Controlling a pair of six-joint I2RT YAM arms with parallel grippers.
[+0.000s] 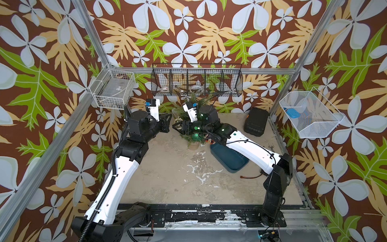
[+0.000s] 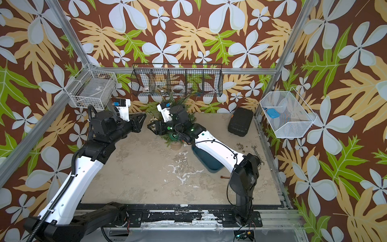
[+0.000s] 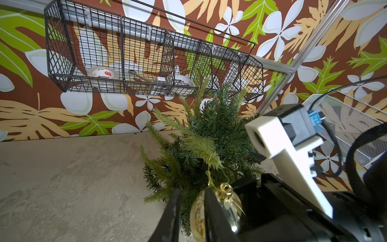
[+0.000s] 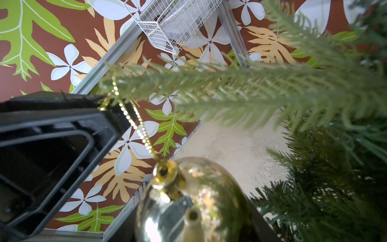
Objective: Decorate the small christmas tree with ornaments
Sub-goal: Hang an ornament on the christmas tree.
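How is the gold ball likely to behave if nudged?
The gold ball has its beaded loop over a thin branch tip, so it would probably swing freely. Its glossy round shell looks slippery and likely fragile.

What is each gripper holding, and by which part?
The right gripper seems to hold the gold ball by its body; the ball's cord is looped over a branch. The left gripper's jaws are parted, with nothing between them.
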